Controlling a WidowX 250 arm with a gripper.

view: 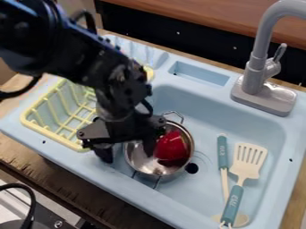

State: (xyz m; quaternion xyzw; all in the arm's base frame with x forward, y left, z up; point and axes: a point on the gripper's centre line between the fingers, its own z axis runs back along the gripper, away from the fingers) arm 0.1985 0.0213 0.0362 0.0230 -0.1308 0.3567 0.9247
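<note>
A black robot arm is angled in from the upper left, its pincer (126,153) lowered at a metal pot (137,161) in a light blue toy sink (209,117). The fingers are spread apart, one outside the pot's wall near the dish rack and the other over the pot's interior, just beside a glossy red toy (172,146). The toy is seen inside the pot, toward the faucet side. A yellow dish rack (50,134) is set at the sink's left, partly hidden by the arm. To the pot's right, a slotted spatula (245,166) and a teal-handled utensil (223,152) are laid in the basin, below a gray faucet (258,67). The sink is supported by a wooden desk (24,154).
</note>
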